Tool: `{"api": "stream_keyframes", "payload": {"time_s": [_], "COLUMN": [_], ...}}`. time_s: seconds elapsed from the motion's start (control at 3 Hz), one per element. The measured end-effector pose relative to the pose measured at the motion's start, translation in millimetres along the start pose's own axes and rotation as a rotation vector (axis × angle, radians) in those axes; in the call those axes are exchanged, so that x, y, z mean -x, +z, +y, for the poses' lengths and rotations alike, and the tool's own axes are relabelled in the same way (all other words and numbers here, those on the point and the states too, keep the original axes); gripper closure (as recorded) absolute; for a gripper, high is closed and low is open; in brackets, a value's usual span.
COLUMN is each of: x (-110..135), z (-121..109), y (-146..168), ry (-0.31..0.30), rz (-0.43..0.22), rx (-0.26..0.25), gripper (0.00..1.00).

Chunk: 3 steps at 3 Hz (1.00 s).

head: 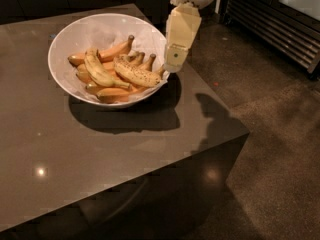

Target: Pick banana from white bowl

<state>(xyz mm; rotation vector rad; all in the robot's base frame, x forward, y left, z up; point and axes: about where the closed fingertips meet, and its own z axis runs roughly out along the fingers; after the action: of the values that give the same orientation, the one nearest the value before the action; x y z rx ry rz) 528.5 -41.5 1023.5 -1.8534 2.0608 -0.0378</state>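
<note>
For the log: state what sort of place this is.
Likely a kitchen or break area: dark counter, white bowl of bananas, louvred appliance grille behind. The gripper hangs at the bowl's rim.

Dark brown glossy table (125, 154) bearing small light reflections; mottled brown polished floor (280, 134); dark slatted grille (280, 29) at far right. Above the table's far right part hangs the cream gripper (173, 66).

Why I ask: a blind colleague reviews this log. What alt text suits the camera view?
A robot's gripper hangs at the right rim of a white bowl, just beside a speckled banana lying on top of other bananas. The bowl sits on a dark table near its far right corner.
</note>
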Motion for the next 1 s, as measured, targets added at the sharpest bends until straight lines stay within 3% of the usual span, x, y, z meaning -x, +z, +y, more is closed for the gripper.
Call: {"api": "stream_keyframes", "payload": {"time_s": [0.33,1.0], "x": [1.6,10.1], "z": [-9.6,-14.7], "y": [11.6,38.8], "ry": [0.011,0.006], "rz": [0.008,0.034], "rx": [0.021,0.063], "gripper": [0.19,0.28]}}
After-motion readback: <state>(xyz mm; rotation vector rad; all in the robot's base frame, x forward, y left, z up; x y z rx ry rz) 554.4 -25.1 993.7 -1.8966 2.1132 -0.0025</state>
